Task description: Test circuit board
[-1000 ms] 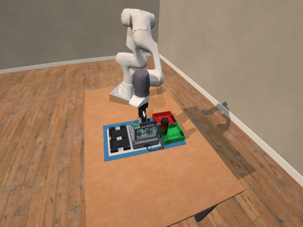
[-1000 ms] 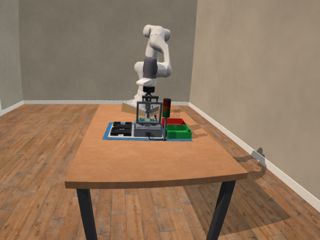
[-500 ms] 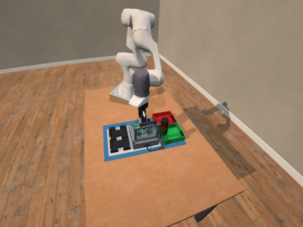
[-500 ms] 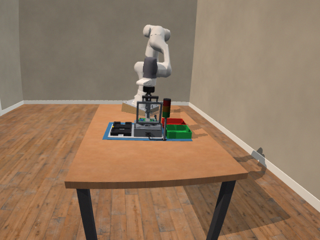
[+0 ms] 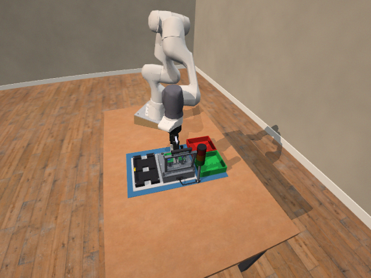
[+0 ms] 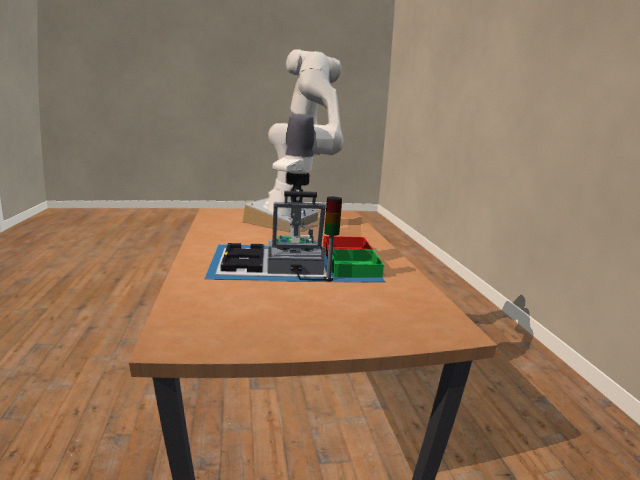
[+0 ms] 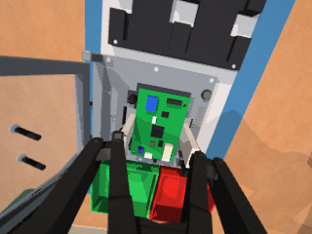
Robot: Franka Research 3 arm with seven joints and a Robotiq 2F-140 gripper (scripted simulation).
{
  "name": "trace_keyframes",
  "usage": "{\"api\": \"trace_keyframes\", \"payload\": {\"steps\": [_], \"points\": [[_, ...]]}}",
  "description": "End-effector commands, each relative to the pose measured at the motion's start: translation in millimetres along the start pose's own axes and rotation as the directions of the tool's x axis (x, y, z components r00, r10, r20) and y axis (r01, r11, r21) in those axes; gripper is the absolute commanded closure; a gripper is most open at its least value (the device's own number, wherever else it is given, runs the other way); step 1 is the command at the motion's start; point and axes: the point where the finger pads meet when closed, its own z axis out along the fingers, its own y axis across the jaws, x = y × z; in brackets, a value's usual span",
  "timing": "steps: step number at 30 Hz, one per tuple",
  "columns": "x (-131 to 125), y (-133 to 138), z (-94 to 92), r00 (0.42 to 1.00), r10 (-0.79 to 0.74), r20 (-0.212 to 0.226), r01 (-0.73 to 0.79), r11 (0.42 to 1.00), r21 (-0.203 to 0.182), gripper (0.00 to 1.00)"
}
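My black two-fingered hand (image 7: 157,155) is clamped across the flat green circuit board (image 7: 158,122), holding it over the grey tester plate (image 7: 214,93) under the raised lid. My worry: the board sits skewed, so a hole could miss its pin and ride up on a post. In the wrist view its long axis runs near-to-far, white connector end nearest the hand.
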Motion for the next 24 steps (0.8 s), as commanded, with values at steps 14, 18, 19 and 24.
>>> {"api": "trace_keyframes", "payload": {"steps": [14, 18, 19, 24], "points": [[-0.8, 0.0, 1.5, 1.000, -0.002, -0.002, 0.002, 1.000, 0.000, 0.54], [-0.8, 0.0, 2.3, 1.000, -0.002, -0.002, 0.002, 1.000, 0.000, 0.54], [-0.8, 0.0, 2.3, 1.000, -0.002, -0.002, 0.002, 1.000, 0.000, 0.54], [-0.8, 0.0, 3.1, 1.000, -0.002, -0.002, 0.002, 1.000, 0.000, 0.54]]}}
